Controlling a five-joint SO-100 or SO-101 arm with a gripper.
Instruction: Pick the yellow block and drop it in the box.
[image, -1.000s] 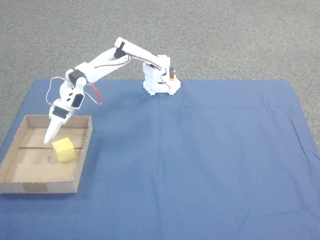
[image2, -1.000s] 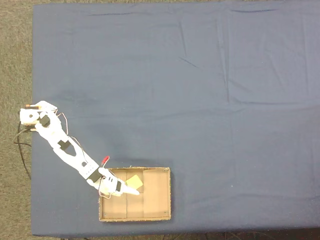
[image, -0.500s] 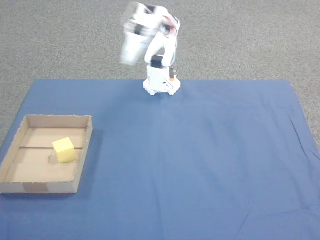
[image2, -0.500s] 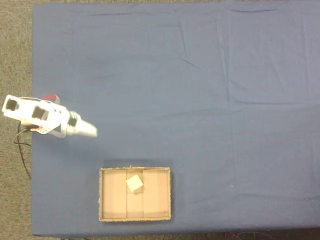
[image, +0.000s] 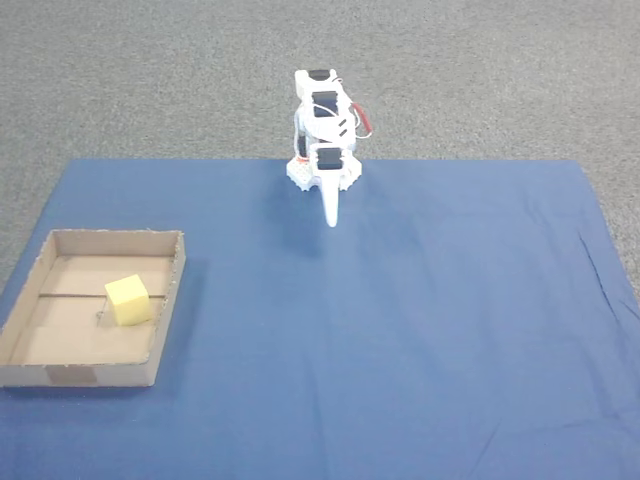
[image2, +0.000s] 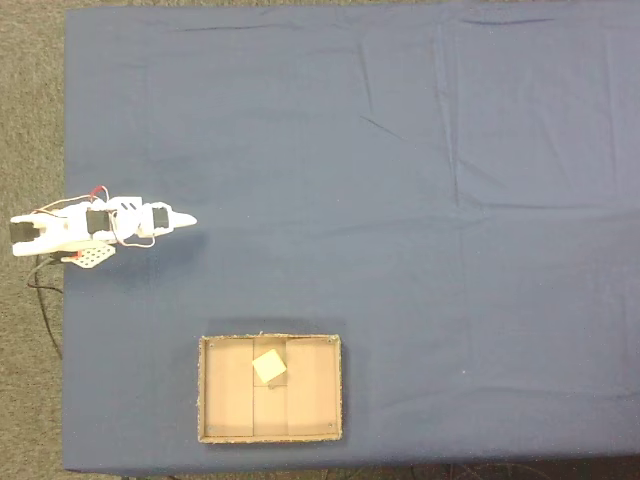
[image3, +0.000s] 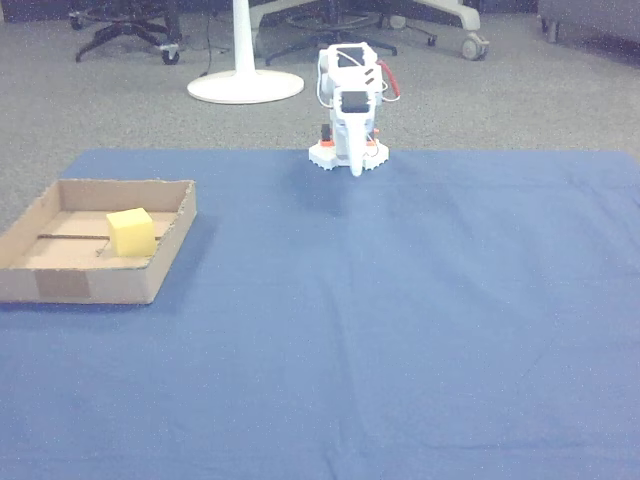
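Your yellow block (image: 127, 300) sits on floor of box (image: 166, 320), near seam, clear of walls: drop looks done. Your gripper (image: 331, 218) hangs folded over arm base, well apart from box, likely parked; fingers read as one closed point, holding nothing. Blue cloth (image: 420, 330) covers table, faint creases. Grey carpet (image3: 150, 125) around; chair bases and white pedestal (image3: 245, 85) behind.
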